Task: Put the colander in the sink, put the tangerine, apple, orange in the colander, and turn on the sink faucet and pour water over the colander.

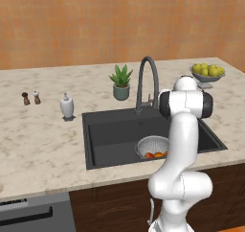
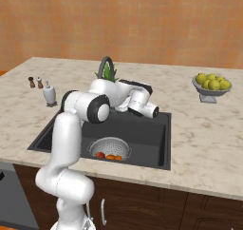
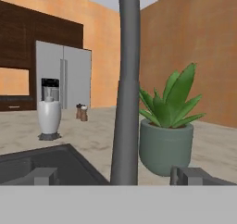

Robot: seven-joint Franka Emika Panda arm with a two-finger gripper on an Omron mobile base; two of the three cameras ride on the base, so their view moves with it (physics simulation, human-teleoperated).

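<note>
Behind the sink faucet point(image 3: 126, 102), potted plant point(image 3: 167, 126), soap dispenser point(image 3: 49, 114), shakers point(image 3: 82, 112)

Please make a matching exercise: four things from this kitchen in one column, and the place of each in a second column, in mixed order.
Things:
1. colander
2. fruit bowl
3. potted plant
4. soap bottle

Places:
A. counter, left of the sink
B. inside the sink
C. counter, far right
D. counter, just left of the sink faucet

Pairs: 1-B, 2-C, 3-D, 4-A
</note>
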